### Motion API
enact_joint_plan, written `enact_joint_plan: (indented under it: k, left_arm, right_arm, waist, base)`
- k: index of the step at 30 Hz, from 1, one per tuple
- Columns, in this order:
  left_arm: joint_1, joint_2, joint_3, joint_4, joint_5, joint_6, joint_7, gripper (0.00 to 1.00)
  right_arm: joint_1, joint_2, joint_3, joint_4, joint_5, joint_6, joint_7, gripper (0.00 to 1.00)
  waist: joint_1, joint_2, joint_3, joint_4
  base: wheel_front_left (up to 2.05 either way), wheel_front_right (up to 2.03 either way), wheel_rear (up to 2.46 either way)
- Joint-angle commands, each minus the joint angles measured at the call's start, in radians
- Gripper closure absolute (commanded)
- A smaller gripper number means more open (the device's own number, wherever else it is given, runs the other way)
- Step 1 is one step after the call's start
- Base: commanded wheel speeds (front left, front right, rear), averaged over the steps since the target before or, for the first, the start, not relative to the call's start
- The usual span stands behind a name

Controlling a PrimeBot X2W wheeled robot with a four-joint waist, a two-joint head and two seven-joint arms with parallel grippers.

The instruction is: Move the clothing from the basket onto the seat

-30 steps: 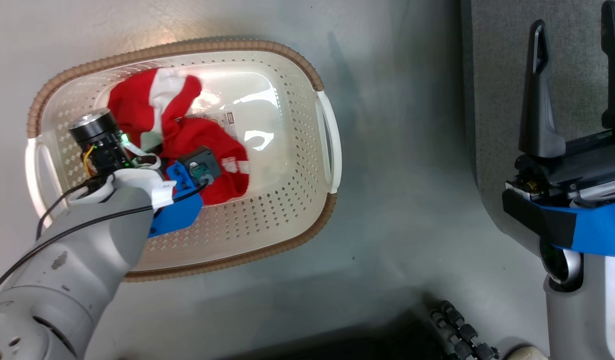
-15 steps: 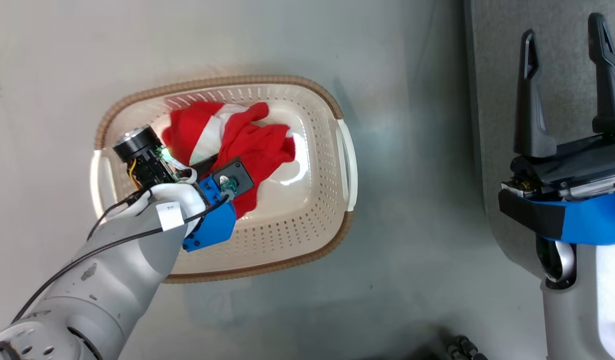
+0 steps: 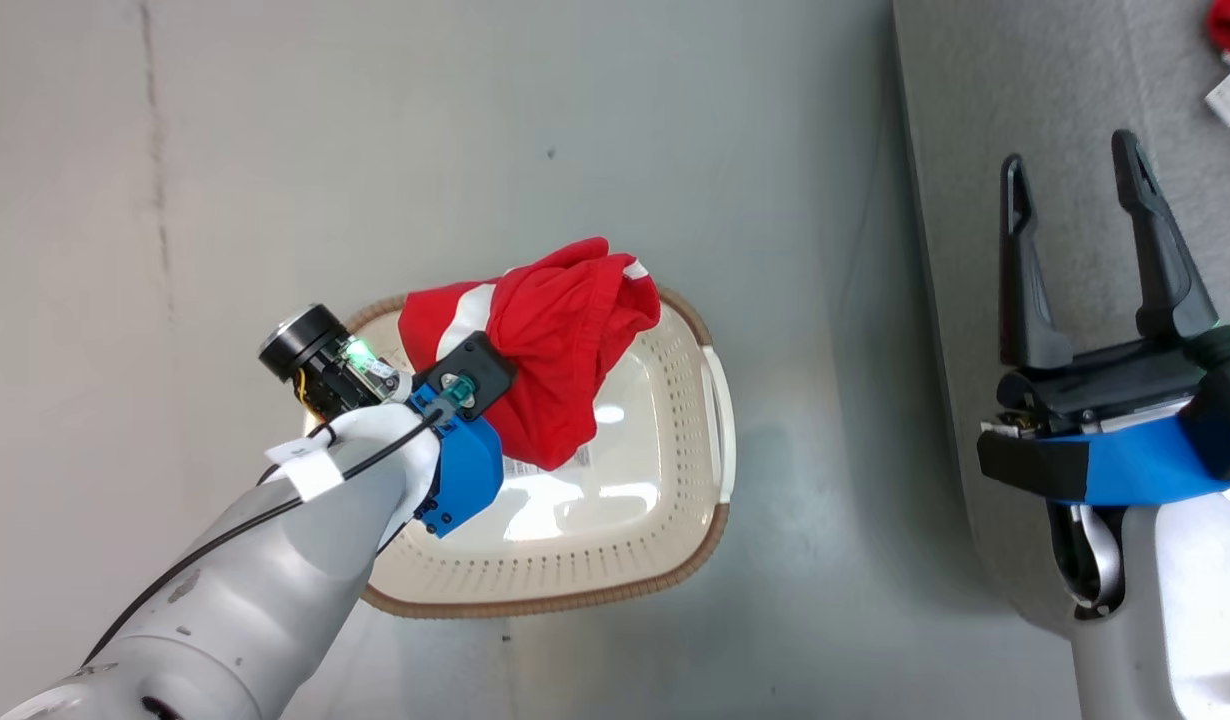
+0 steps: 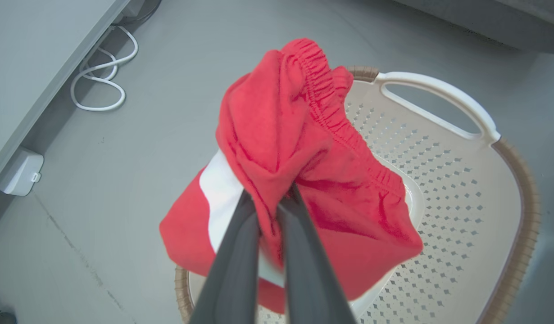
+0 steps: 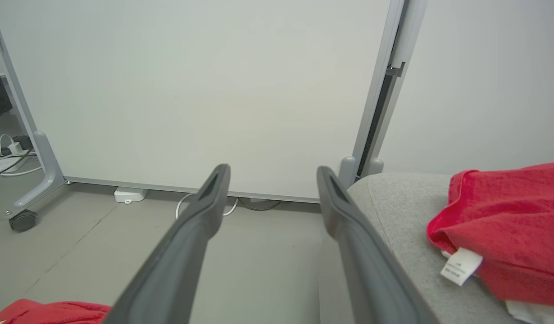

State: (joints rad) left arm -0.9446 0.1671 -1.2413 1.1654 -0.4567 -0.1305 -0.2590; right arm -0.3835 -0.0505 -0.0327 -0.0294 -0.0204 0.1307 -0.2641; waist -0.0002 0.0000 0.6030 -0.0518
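Pinched almost closed at the left gripper (image 4: 270, 198), with a thick fold of a soft, bright red garment (image 4: 304, 135) squeezed between the two long dark fingers. Bunched up above the fingertips, with a stretchy gathered band on top and a white panel down one side. Held up over the cream-white plastic laundry basket (image 3: 535, 600), the one with little holes in its walls, a brown woven-look rim and white handles. Hard to tell whether the lowest bit of cloth hangs free of the basket or brushes it. Under it, shiny basket floor, with part of a sticker (image 3: 550, 465) peeking out below the cloth. All of it down on a smooth grey floor (image 3: 375, 150).

Spread wide apart at the right gripper (image 3: 1070, 155), with nothing between the fingers. Hovering at the edge of a big light-grey cloth sofa (image 3: 975, 100) with rounded edges, well apart from the basket. Lying on that sofa, past the right gripper: the other red garment (image 5: 506, 225), bright and soft too, with a small white sewn-in label (image 5: 459, 266) sticking out at its edge. Not touching the gripper.

Farther out: a white cable (image 4: 101, 76) looped on the floor, and a big pale board (image 5: 191, 90) on a grey frame with a wheel, past the sofa's end.
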Motion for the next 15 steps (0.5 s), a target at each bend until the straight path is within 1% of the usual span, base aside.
enact_joint_plan:
  k: [1, 5, 6, 15]
  left_arm:
    - [0.014, 0.015, 0.021, -0.035, -0.021, 0.0, -0.007, 1.0]
    - [0.047, 0.054, 0.096, -0.153, -0.058, 0.0, -0.008, 1.0]
    - [0.08, 0.077, 0.143, -0.204, -0.069, 0.005, -0.007, 1.0]
    - [0.204, 0.129, 0.361, -0.395, -0.063, 0.025, -0.008, 1.0]
  right_arm:
    - [0.021, 0.0, -0.006, 0.011, 0.005, 0.0, -0.001, 0.0]
    - [0.05, 0.0, -0.015, 0.032, 0.01, 0.0, -0.001, 0.0]
    - [0.07, 0.0, -0.016, 0.045, 0.015, 0.0, -0.001, 0.0]
    - [0.148, 0.0, -0.007, 0.082, 0.033, 0.0, 0.0, 0.0]
  waist:
    - [0.0002, 0.0, -0.085, 0.022]
    - [0.0002, 0.0, -0.153, 0.035]
    - [0.0002, 0.0, -0.192, 0.04]
    - [0.0002, 0.0, -0.336, 0.051]
  base:
    - [0.0, 0.0, 0.0]
    - [0.0, 0.0, 0.0]
    - [0.0, 0.0, 0.0]
    - [0.0, 0.0, 0.0]
